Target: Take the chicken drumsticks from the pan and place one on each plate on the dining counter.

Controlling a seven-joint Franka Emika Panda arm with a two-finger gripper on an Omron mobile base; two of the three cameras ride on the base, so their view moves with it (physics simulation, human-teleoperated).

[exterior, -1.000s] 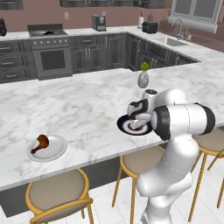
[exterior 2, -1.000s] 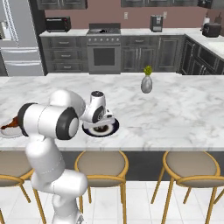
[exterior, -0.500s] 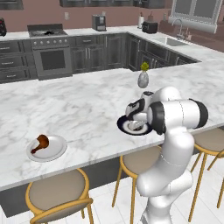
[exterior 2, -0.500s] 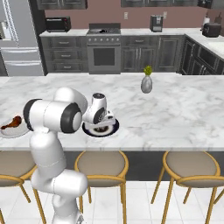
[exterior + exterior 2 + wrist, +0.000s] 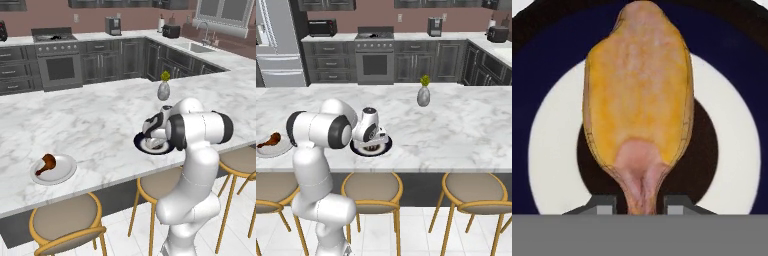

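Observation:
My gripper (image 5: 641, 204) is open around the thin bone end of the golden-tan drumstick (image 5: 637, 90), which lies on the dark black-rimmed plate (image 5: 542, 75). That plate (image 5: 142, 147) (image 5: 358, 149) lies on the white marble dining counter (image 5: 90, 120) near its front edge, under my gripper (image 5: 154, 137) (image 5: 372, 142). Far to the left, the reddish-brown drumstick (image 5: 46, 162) (image 5: 270, 140) rests on the pale plate (image 5: 62, 172) (image 5: 282, 148). I cannot make out the pan.
A small grey vase with a plant (image 5: 163, 90) (image 5: 423, 95) stands on the counter behind the dark plate. Yellow-rimmed stools (image 5: 65, 225) (image 5: 372, 185) line the counter's front edge. The stove (image 5: 59, 65) and dark cabinets are along the far wall.
My arm's elbow has swung a little while the hand stays over the dark plate with the golden drumstick. The plates and the other drumstick have not moved.

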